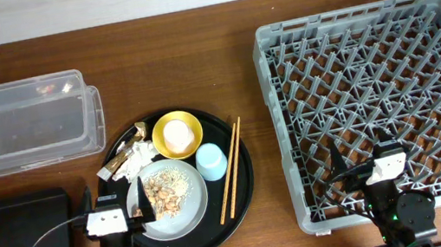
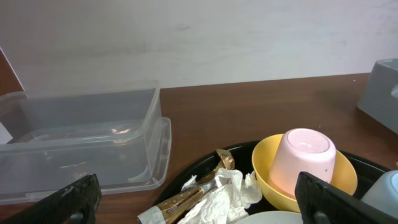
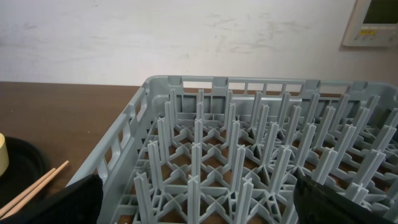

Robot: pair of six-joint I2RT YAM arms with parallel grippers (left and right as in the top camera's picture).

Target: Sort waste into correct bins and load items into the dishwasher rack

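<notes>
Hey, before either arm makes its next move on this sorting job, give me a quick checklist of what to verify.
1. Left end effector open, empty: ok.
2. Right end effector open, empty: ok.
3. Grey pegged plastic dishwasher rack free for loading: ok.
4. Clear rectangular plastic box uncovered: ok.
5. Small cream-pink cup separate from yellow bowl: not ok, it sits upside down inside.
6. Pale round plate cleared of beige food scraps: not ok.

Dark wooden table (image 1: 191, 40) against a scuffed white wall (image 2: 217, 37) with a beige panel (image 3: 373, 22).
</notes>
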